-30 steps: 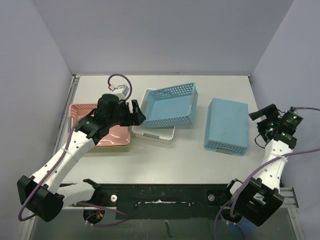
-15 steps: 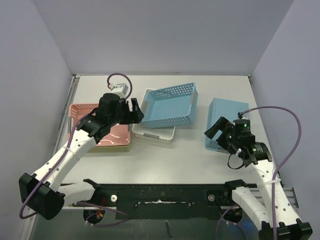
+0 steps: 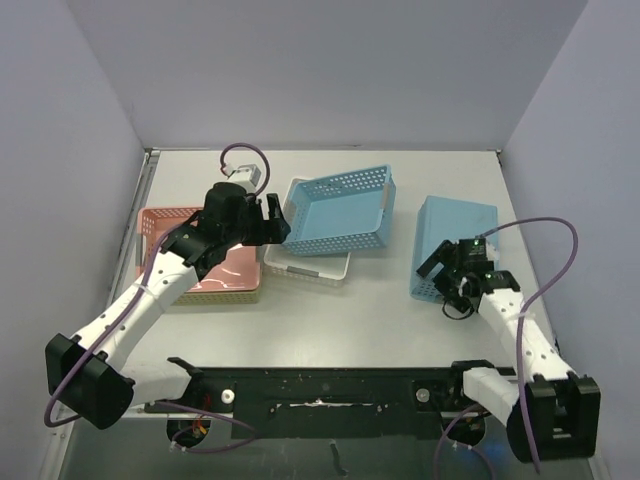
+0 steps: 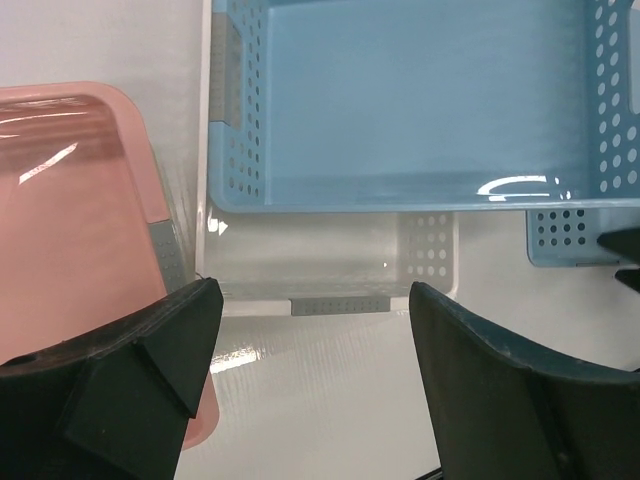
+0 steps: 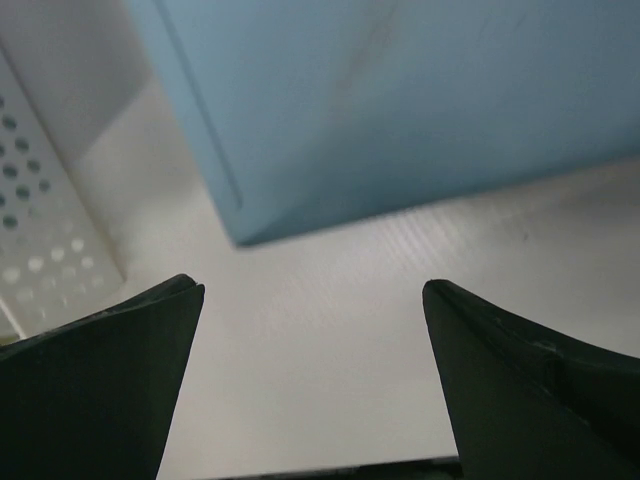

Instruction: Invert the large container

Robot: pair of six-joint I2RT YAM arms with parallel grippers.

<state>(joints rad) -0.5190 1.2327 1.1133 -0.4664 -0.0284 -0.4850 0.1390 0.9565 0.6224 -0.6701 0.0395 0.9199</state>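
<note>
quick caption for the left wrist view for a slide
Open left gripper facing the white basket, blue basket overlapping it, pink basket beside.

Perforated basket [image 3: 340,212] rests on the tray [image 3: 303,271] (partly overhanging); overturned container [image 3: 455,248] lies right.

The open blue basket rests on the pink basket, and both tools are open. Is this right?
No: the open blue basket rests on the white basket, as the left wrist view shows; the pink basket lies beside. The left tool and right tool are open.

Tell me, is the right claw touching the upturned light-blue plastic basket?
Apart. The right wrist view shows bare table between the open right claw and the light-blue basket.
</note>
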